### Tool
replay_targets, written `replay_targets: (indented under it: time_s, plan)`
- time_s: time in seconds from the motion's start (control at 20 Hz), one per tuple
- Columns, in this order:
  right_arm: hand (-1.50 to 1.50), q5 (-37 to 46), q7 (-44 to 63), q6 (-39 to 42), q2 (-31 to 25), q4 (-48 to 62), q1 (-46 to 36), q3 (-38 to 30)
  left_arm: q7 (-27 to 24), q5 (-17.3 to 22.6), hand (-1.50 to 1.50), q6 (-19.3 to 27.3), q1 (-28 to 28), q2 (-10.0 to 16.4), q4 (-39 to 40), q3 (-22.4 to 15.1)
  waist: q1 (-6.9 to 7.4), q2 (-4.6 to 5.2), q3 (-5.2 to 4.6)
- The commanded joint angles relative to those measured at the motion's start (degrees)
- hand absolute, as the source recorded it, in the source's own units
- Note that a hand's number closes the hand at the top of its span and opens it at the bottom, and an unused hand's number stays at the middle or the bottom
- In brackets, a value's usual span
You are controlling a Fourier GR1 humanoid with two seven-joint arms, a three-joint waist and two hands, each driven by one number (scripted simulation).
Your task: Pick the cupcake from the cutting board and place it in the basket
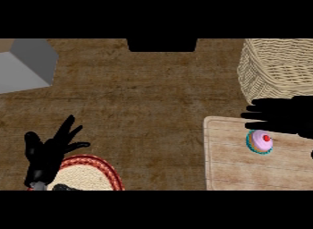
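The cupcake (260, 142) sits on the far part of the board (238, 170), at the right of the desk (139, 103). It looks small and light, with soft pink frosting, a red cherry on top and a teal paper cup below. The frosting would likely smear or crush, and the cherry could be knocked off. The better hold is probably low on the sides of the cup, which seems the stiffer part.

The right robot hand (298, 116) hovers just beyond the cupcake with fingers spread and straight, holding nothing. The board is pale, smooth-grained wood with rounded corners. The basket (271, 76), just beyond it, is tan wicker with ribbed, upright walls. The desk is dark, rough-looking wood.

The left robot hand (45, 154) rests open at the near left, fingers up, over a red-rimmed plate (109, 172).
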Motion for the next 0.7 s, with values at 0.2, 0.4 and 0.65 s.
replay_targets:
  time_s: [0.2,0.4,0.65]
  plan:
    - [-1.50,7.9,1.3,-0.6,3.4,1.4,1.1,3.0,4.0,-1.4,0.00,0.3,3.2,0.8,2.2,-0.2,-0.22,0.50,-0.62]
    - [-1.50,10.4,1.2,0.4,4.7,4.1,-0.8,2.8,3.3,-1.9,0.00,-0.1,2.3,0.8,4.7,0.6,-0.12,0.59,-0.64]
    - [-1.50,11.6,0.0,-1.6,4.7,2.3,4.0,2.6,3.4,-2.8,0.00,0.9,3.8,-0.1,3.3,0.4,-0.83,0.39,-0.62]
